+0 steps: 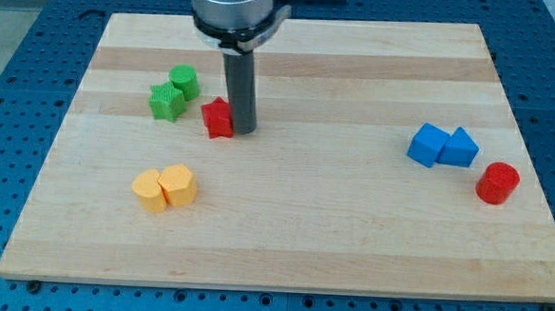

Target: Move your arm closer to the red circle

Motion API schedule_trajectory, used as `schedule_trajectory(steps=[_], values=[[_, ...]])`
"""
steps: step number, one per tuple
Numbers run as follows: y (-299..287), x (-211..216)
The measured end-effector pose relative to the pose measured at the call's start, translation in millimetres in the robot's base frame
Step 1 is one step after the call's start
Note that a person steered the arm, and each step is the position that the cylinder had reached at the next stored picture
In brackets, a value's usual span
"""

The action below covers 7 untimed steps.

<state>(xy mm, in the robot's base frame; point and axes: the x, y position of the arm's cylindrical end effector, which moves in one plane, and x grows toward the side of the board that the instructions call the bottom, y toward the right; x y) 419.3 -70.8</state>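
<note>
Tip: my tip [242, 130] rests on the board [349, 245], touching the red star [219, 118] on its left; a bare rod, no jaws.
Red circle [497, 182]: far right of tip, slightly lower, near board edge.
Blue blocks [444, 146]: touching pair, just upper-left of circle.
Green blocks [174, 92]: upper-left of tip.
Orange blocks [164, 187]: lower-left of tip.

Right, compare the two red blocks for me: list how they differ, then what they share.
Shape: the red circle is a round cylinder; the other red block is angular, perhaps a star.
Place: the red circle sits near the view's right edge; the other red block is left of centre.
Neighbours: my tip is right beside the angular block and far from the circle, which lies just below two blue blocks.
Shared: colour, similar size, both on the wooden board.
</note>
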Motion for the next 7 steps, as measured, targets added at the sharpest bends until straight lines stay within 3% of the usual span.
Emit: schedule_trajectory(steps=[3, 5, 7], values=[[-43, -8], [83, 66], [166, 132]])
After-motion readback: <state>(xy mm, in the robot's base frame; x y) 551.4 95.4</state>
